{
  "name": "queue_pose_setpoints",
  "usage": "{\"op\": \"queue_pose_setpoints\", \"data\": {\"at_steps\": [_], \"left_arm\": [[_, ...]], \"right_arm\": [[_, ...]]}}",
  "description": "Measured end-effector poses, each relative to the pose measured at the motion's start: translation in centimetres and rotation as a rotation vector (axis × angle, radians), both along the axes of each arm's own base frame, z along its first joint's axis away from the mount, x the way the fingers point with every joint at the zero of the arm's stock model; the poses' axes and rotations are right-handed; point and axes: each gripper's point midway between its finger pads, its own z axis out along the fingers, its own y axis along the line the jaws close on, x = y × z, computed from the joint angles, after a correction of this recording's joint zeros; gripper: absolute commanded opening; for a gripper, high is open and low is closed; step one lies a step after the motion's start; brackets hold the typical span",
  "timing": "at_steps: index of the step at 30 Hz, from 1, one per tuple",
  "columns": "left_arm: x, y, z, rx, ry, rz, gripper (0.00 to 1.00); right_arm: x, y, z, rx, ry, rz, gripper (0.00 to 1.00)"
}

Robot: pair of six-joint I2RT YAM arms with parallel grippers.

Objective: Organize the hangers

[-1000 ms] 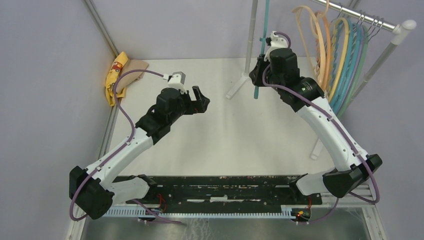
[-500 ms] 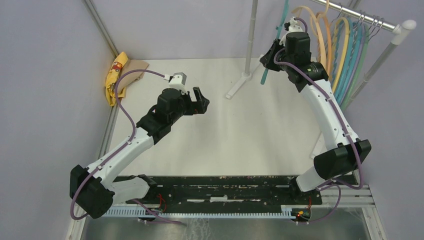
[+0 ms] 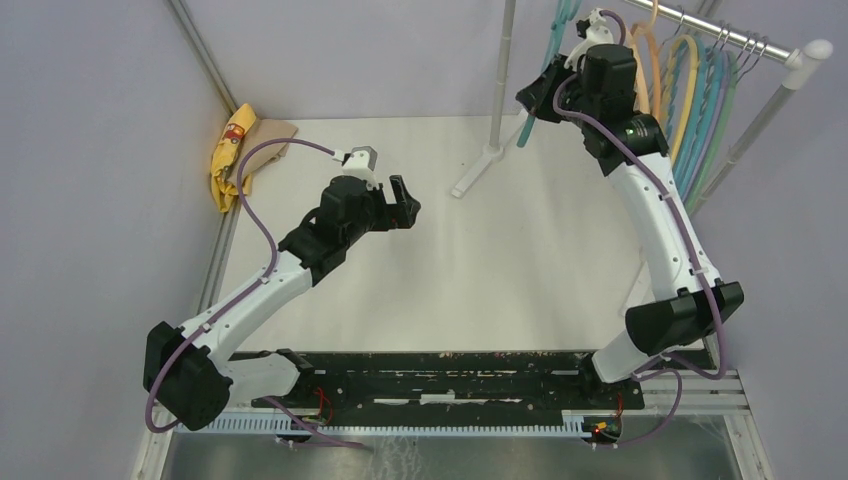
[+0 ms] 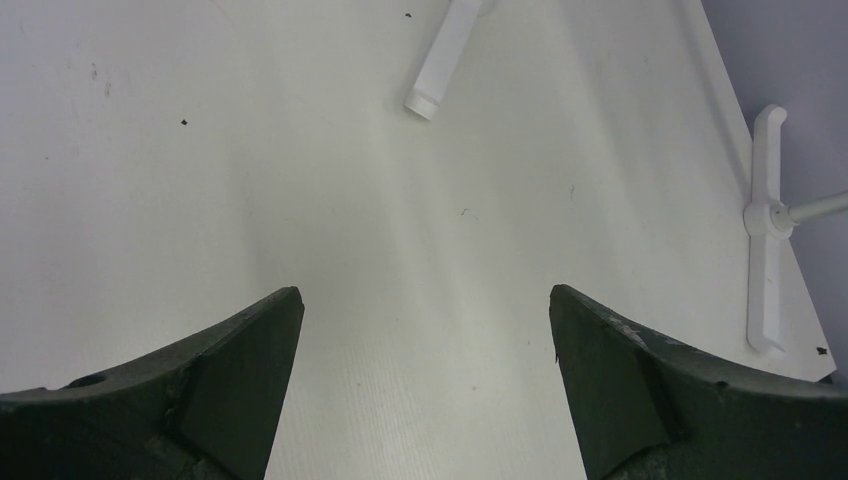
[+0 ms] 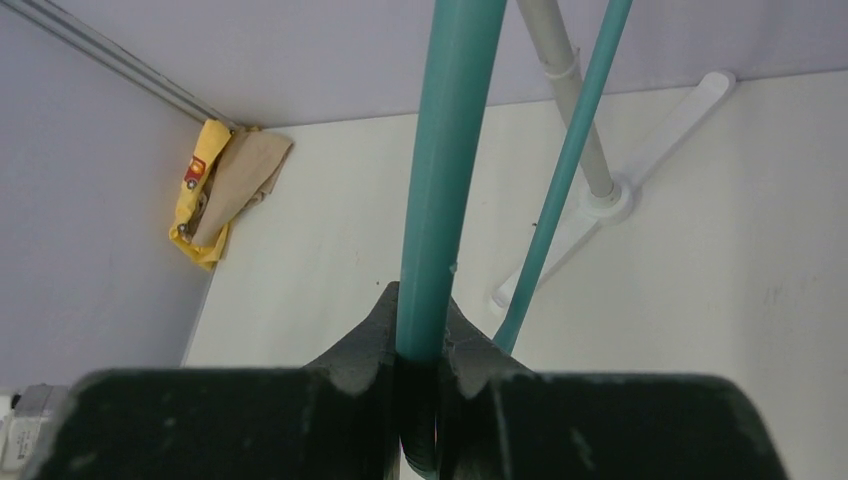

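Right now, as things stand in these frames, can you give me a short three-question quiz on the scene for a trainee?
1. True or false: the left gripper has its jaws shut.
2. What colour is the hanger clamped in the right gripper? A lilac, B teal, C tan-orange.
3. Fill in: the yellow-and-tan cloth lies at the table's far ___ corner.

Key: 1 false, the jaws stand wide open over bare table. 2 B. 3 left.
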Motion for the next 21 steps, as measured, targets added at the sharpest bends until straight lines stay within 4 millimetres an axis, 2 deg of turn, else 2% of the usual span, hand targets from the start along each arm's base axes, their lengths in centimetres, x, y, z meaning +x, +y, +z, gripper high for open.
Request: {"op": "queue_pose_setpoints", "data": {"at_steps": [5,9,21], "left_arm": [[0.1,0.1,0.0,0.004,-0.002,0.005,0.99],[0.2,0.4,0.0,0.018,-0.008,0.013,0.99],[0.1,0.6,-0.3,0.041,-0.008,0.011,0.99]], "right_arm": [[1.7,-0.7,2.5,0.035,-0.051,-0.023,0.06],[3.1,-1.0,3.0,0.052,-0.057,-0.04,0.06],[5.7,-2.6,0.3,0.112,0.028,-0.108,0.06]]}}
